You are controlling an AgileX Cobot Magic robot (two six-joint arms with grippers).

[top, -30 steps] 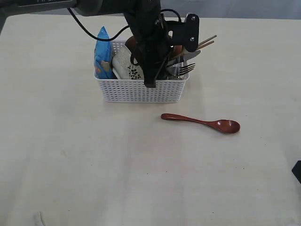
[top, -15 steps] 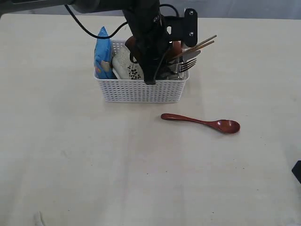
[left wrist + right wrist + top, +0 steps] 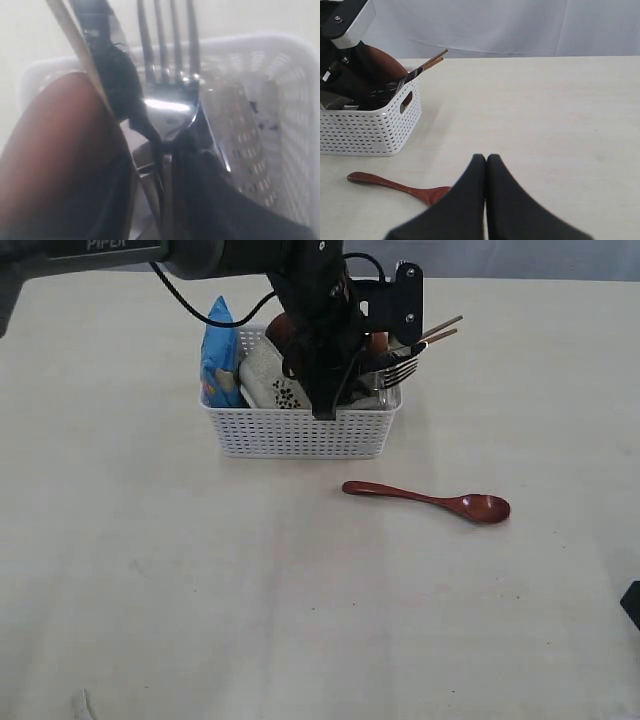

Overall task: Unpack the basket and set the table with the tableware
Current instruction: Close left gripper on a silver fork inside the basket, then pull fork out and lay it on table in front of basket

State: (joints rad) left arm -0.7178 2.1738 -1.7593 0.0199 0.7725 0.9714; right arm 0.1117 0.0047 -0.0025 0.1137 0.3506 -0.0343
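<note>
Left gripper (image 3: pixel 322 400) in basket (image 3: pixel 300 435), chopsticks (image 3: pixel 440 330) at its 2 o'clock; only wrist view shows us fork (image 3: pixel 167 95) between fingers (image 3: pixel 115 80), grip unclear. Right gripper (image 3: pixel 486 170) closed.

The right tool (image 3: pixel 486 159) is hovering above the worktop (image 3: pixel 555 110), fingers pressed together. The dark red spoon (image 3: pixel 390 185) is lying near the white basket (image 3: pixel 370 130), where two chopsticks (image 3: pixel 433 60) are poking out beside possibly a brown plate (image 3: pixel 379 61).
</note>
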